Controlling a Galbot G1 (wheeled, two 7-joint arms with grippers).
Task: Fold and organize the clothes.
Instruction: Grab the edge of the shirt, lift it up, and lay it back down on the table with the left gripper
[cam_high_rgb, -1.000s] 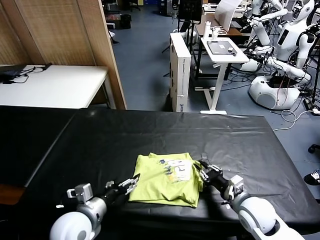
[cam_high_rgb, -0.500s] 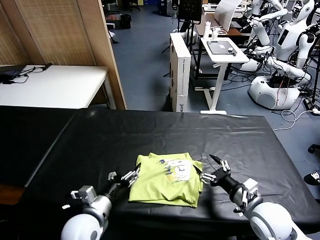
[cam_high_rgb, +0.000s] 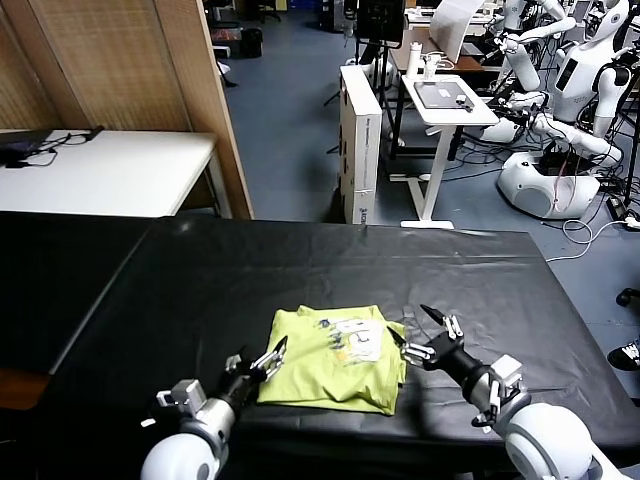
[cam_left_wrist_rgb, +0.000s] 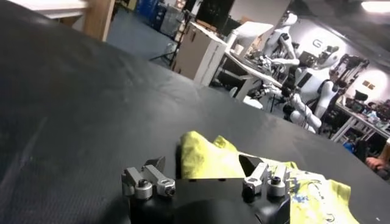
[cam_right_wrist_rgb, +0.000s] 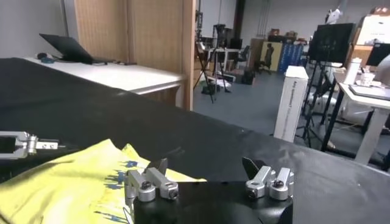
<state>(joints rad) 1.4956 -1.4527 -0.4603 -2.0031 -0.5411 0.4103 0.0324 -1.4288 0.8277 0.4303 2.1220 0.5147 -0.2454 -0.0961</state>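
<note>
Shirt-folding is being brought to a close: the lime yellow-green short-sleeved cotton T-shirt (cam_high_rgb: 334, 357) is lying as a compact folded rectangle near the front edge of the black sheet-covered surface (cam_high_rgb: 300, 270), with its small white print facing up. The left pincer (cam_high_rgb: 259, 359) is being held released just beside the shirt's left edge, and the right pincer (cam_high_rgb: 432, 338) is spread wide just off the right edge; nothing is being gripped by either. If more tidying is being attempted, both side edges are best approached low and level (the fabric looks soft and likely to bunch), and the fold is best squared by nudging both sides together rather than by dragging one. The front fold is sitting close to the surface's edge, so any pull toward the robot is best avoided.
</note>
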